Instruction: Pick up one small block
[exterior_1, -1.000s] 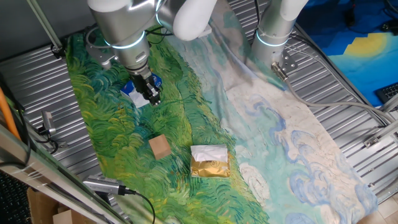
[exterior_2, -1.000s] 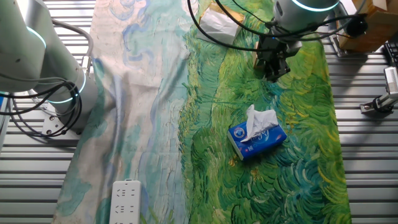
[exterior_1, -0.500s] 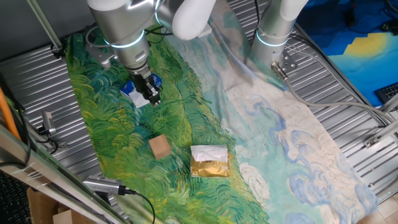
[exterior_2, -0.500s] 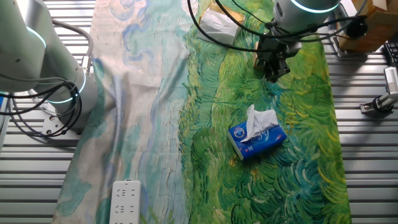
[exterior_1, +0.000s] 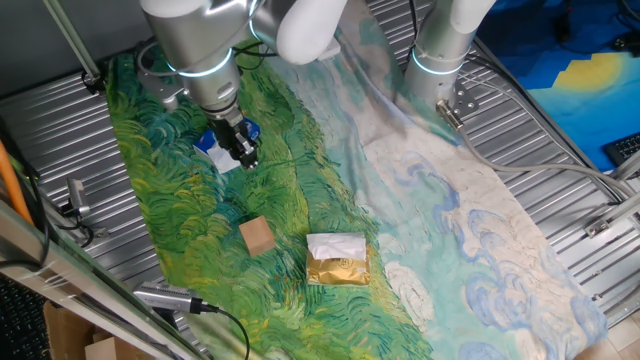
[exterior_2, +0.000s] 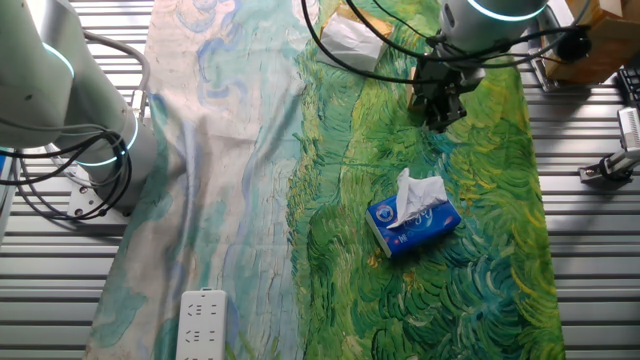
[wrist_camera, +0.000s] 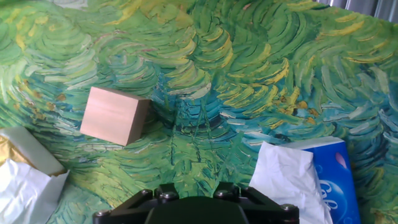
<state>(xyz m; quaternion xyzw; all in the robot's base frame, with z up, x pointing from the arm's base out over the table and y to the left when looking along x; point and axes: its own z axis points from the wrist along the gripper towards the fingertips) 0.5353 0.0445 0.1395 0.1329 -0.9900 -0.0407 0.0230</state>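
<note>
The gripper is hanging above the bench, holding nothing (jaw spacing cannot be judged). The small block is lying well ahead of it, untouched. Risk: descending off-line, snagging the gold packet beside the block.

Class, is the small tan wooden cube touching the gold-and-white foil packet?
Apart. In one fixed view, green patterned cloth shows between the small tan wooden cube and the gold-and-white foil packet.
</note>
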